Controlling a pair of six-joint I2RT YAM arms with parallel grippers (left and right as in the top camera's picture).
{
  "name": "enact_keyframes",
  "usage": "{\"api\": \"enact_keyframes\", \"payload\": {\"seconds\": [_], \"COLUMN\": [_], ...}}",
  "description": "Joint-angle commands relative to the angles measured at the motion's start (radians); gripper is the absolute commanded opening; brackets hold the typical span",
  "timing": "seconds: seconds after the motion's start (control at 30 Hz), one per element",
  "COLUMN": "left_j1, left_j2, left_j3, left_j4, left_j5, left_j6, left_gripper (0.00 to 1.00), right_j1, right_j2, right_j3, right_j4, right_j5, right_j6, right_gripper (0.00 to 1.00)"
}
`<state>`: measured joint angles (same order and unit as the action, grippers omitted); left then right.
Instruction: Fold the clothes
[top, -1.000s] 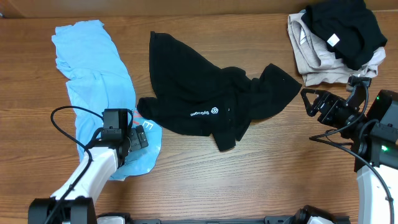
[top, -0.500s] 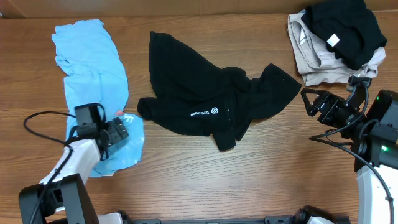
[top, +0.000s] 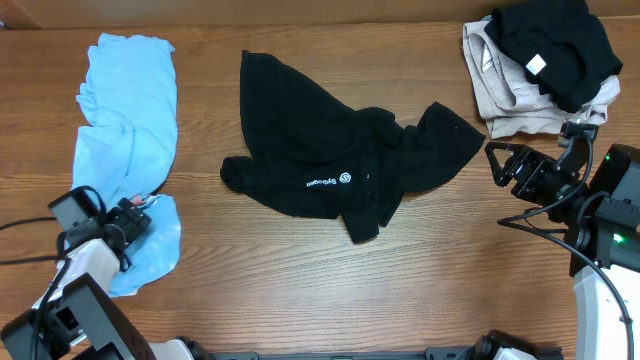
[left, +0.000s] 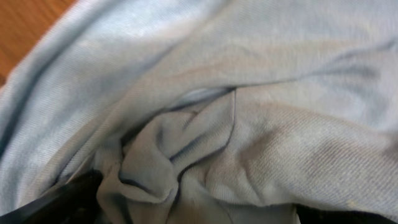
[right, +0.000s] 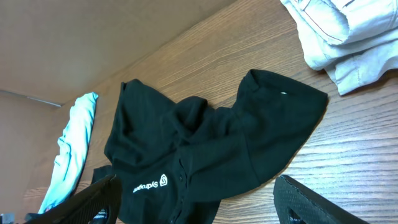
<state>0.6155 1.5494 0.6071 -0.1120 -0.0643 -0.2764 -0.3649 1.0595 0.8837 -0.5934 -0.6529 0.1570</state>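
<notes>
In the overhead view, a light blue garment (top: 125, 120) is seen stretched along the left edge of the desk (top: 330, 290), from the far left corner toward the near one, rumpled and unfolded. Its near end is gathered at the left claw (top: 133, 215). A black shirt (top: 330, 165) is spread, creased and twisted, at the middle of the desk. A heap of beige and black clothes (top: 535, 70) is piled at the far right corner. The right claw (top: 497, 165) is held over bare wood by the right edge, near the heap, its fingers apart and empty.

In the left wrist view, the frame is filled with blue cloth. A bunched fold is seen between the dark fingers (left: 56, 205), but the left claw is open and not clamped on the garment.

In the right wrist view, the fingers are shown wide apart with nothing between them, and the black shirt lies beyond.

The blue garment and the black shirt are not yet folded. Neither is laid flat, and both are judged to remain to be done.
</notes>
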Motion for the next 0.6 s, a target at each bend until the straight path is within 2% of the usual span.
{"api": "enact_keyframes", "payload": {"seconds": [0.0,0.27,0.47,0.57], "left_j1": [0.051,0.065,0.065,0.064], "left_j2": [0.059,0.059,0.059,0.059], "left_j3": [-0.060,0.032,0.245,0.413], "left_j4": [0.008,0.026,-0.160,-0.333], "left_j5": [0.006,0.015,0.041,0.119], "left_j6": [-0.007,0.022,0.040,0.082], "left_gripper": [1.00,1.00,1.00,1.00], "right_j1": [0.006,0.006,0.006,0.006], "right_j2": [-0.002,-0.002,-0.002,-0.002], "right_j3": [0.021,0.021,0.021,0.021], "right_j4": [0.008,0.008,0.008,0.014], "right_j5": [0.008,0.008,0.008,0.008], "right_j6": [-0.008,-0.007,-0.007,-0.007], "right_gripper": [0.82,0.82,0.82,0.82]}}
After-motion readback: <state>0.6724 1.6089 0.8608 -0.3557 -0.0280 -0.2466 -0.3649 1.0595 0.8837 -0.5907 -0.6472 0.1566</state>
